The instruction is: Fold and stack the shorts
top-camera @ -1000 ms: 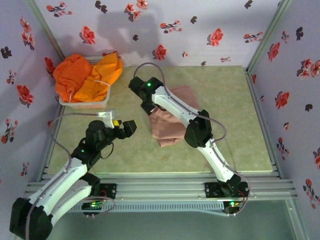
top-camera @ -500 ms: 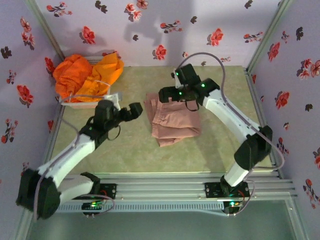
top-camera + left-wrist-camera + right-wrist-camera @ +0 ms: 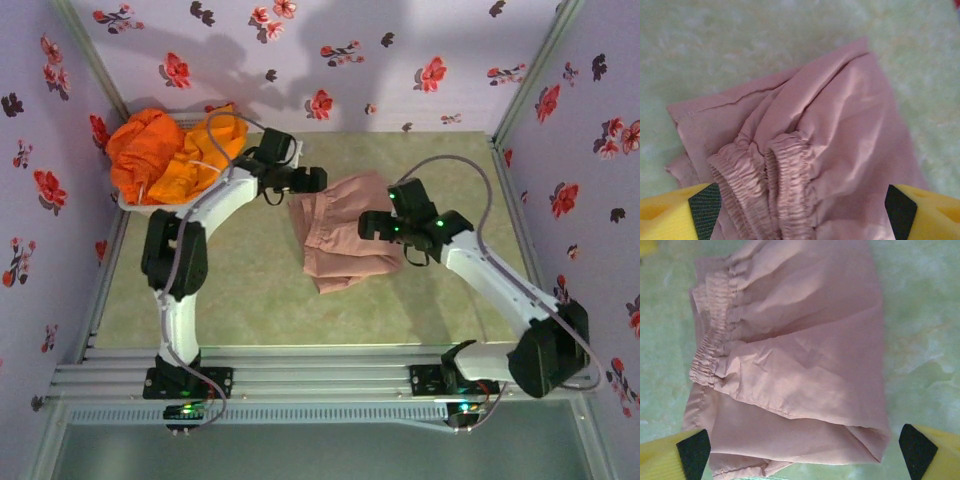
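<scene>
pink shorts (image 3: 340, 240) lie partly folded mid-frame in the overhead view, on the green table (image 3: 250, 290), while the orange shorts (image 3: 170, 155) sit heaped in the white basket (image 3: 135, 205) at the upper left. the left gripper (image 3: 316, 181) hangs at the pink pair's upper left edge, the right gripper (image 3: 367, 226) over its right half.

in the left wrist view the jaws stand wide, yellow fingers (image 3: 670, 215) low in each bottom corner, and the gathered waistband (image 3: 775, 175) runs up between them with nothing pinched.

in the right wrist view the jaws are just as wide, straddling the lower edge of the pink shorts, whose waistband bunches at the left of frame; nothing is held.

i'd say folding the first pair is the step in hand. next, each gripper needs to drop, close on an edge, and carry it across without dragging the layers beneath.
</scene>
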Available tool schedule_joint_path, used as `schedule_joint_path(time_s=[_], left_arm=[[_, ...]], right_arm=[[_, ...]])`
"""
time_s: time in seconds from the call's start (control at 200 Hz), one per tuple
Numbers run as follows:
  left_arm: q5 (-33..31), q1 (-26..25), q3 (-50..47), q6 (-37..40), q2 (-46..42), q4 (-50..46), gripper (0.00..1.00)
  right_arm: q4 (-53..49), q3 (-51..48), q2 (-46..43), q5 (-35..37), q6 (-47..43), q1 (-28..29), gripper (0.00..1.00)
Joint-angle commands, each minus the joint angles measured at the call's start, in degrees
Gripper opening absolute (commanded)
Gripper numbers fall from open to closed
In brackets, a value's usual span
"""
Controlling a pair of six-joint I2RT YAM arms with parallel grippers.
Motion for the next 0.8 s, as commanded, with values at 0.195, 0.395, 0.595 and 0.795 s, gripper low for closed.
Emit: schedule_joint_path(time_s=[0.195, 0.395, 0.595, 0.795], left_arm=[[1.9, -1.6, 11.5, 5.5, 9.6, -9.8, 0.78], [1.8, -2.3, 16.7, 4.1, 14.7, -13.1, 0.71], [1.5, -2.7, 20.8, 3.0, 18.5, -16.2, 0.63], [1.2, -3.5, 21.4, 2.7, 19.3, -16.3, 0.37]], right_arm=[[1.1, -7.6, -7.1, 4.1, 1.5, -2.4, 0.99], [1.2, -9.8, -8.2, 3.9, 1.8, -3.0, 0.99], [1.1, -10.5, -8.9, 3.9, 1.4, -3.2, 0.99], [1.7, -11.6, -9.0, 3.6, 1.6, -3.6, 0.99]])
